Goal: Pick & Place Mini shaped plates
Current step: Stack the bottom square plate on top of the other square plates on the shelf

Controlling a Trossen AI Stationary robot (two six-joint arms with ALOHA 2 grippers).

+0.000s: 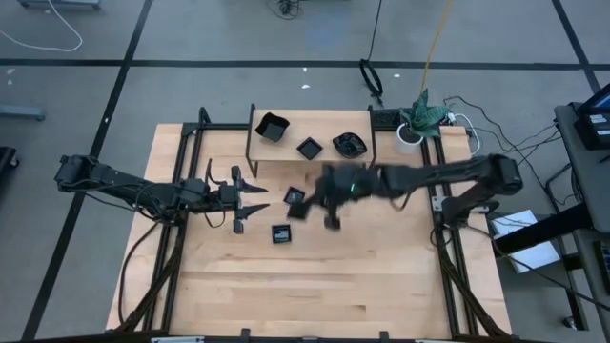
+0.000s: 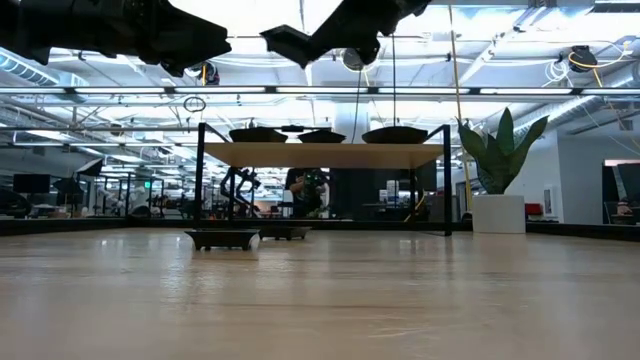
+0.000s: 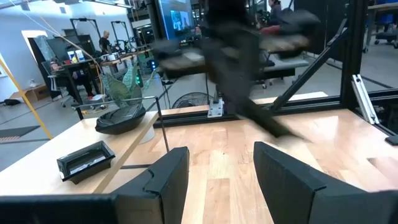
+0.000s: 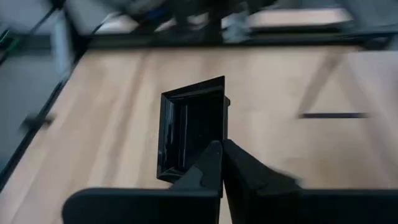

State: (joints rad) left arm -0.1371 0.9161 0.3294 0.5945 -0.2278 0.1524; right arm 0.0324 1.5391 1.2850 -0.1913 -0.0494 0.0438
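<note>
Open tabletop (image 1: 334,286) in front, raised shelf (image 1: 310,143) (three dishes on it) blocking the rear.

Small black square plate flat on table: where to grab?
Likely pinch one raised rim wall of the small glossy black square plate from straight above, one finger inside, one outside: it lies flat, open side up, too low for a side approach. The right hand holds a similar black square plate by its rim.

Wooden table (image 1: 315,286): two small square plates (image 1: 280,233) on top; raised shelf (image 1: 310,160) carries three black plates (image 1: 309,148)
</note>
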